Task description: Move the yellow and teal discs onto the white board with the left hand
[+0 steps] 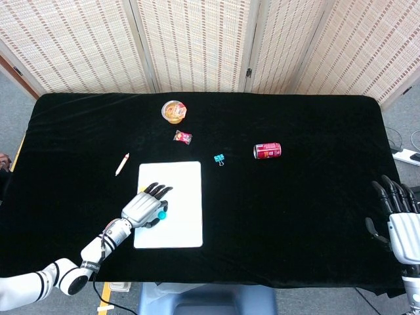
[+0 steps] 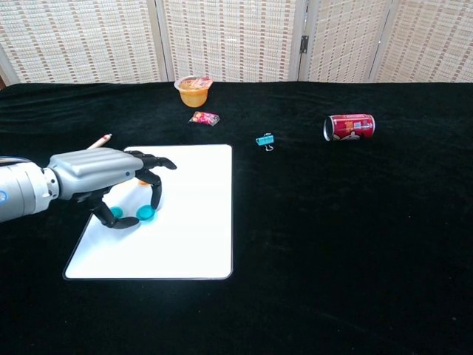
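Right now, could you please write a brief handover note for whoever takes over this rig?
Left hand: arched over the white board, fingertips down beside two teal discs lying on it; whether it grips one is unclear.
Right hand: idle at the table's right edge, holding nothing.
Done: teal discs are on the board.
Left: an orange-yellow patch shows behind the left fingers; confirm the yellow disc's placement, then withdraw.

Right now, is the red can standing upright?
No, the red can lies on its side on the black table, right of the binder clip.
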`<state>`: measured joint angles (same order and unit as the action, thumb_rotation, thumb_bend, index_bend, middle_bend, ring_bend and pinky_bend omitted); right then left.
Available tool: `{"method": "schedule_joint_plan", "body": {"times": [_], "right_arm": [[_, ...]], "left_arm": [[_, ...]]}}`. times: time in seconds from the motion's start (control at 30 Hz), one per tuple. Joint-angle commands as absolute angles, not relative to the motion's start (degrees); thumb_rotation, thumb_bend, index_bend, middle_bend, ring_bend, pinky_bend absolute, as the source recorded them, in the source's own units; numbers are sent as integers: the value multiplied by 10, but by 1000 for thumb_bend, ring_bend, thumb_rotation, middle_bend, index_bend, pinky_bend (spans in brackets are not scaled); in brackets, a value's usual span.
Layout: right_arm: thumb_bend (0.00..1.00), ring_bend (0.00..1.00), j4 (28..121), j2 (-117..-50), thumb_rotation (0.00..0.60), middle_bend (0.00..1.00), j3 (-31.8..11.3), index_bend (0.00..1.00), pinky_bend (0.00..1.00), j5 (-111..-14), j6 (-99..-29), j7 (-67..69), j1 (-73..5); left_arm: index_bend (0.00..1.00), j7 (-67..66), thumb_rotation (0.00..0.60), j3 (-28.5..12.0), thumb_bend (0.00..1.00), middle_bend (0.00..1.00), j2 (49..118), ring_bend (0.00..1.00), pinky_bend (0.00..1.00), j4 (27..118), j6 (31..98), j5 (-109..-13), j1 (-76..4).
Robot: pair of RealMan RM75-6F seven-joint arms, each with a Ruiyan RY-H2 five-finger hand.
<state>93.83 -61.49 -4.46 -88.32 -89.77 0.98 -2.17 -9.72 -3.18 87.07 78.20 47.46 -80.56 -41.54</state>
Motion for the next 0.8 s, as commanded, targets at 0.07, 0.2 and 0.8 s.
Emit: {"method": "schedule_joint_plan", "body": {"times": [0.07,0.2,0.8], "right_arm": [[459,0,938,-615,600,0,-45,0,0,-884,-897,10,-22],[459,0,938,-616,600,0,-45,0,0,-883,-897,9,-22],[459,0,940,-616,600,0,-45,0,0,-885,-899,9,-22]], "left_arm": [[478,-97,600,-30,427,80,870,0,0,782,477,-805,-415],[477,-97,600,-27,427,80,869,0,0,780,479,-803,-415],[418,-92,600,-18,427,79,868,0,0,773,484,-799,-413]]}}
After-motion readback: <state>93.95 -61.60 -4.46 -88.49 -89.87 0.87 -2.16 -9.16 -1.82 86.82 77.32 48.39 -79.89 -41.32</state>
